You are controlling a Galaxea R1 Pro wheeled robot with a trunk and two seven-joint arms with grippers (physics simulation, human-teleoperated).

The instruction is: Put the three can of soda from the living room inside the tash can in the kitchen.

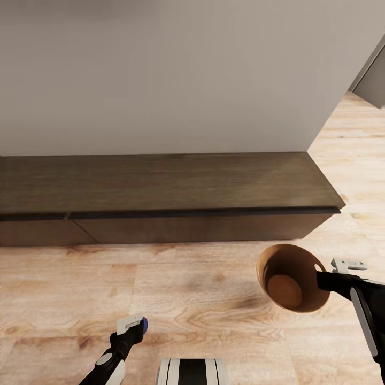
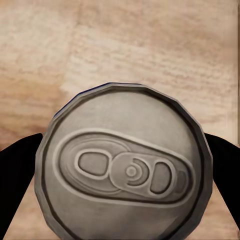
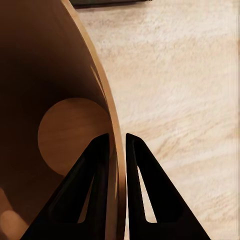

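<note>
My left gripper (image 1: 135, 324) hangs low over the wood floor, shut on a blue soda can (image 1: 144, 322) of which just a blue edge shows there. In the left wrist view the can's grey metal top (image 2: 127, 165) sits between the black fingers (image 2: 20, 170). My right gripper (image 1: 322, 276) is shut on the rim of the trash can (image 1: 283, 259), holding it tilted above the floor with its brown inside facing me. In the right wrist view its fingers (image 3: 100, 160) pinch the bin's wall (image 3: 45, 75), and the round bottom is bare. The two orange cans are out of view.
A long dark wood cabinet (image 1: 160, 182) runs along a plain grey wall (image 1: 160, 69) straight ahead. Light wood floor (image 1: 187, 289) lies between me and it. Past the cabinet's right end the floor continues toward a grey panel (image 1: 371, 75). My base (image 1: 192, 371) shows at the bottom.
</note>
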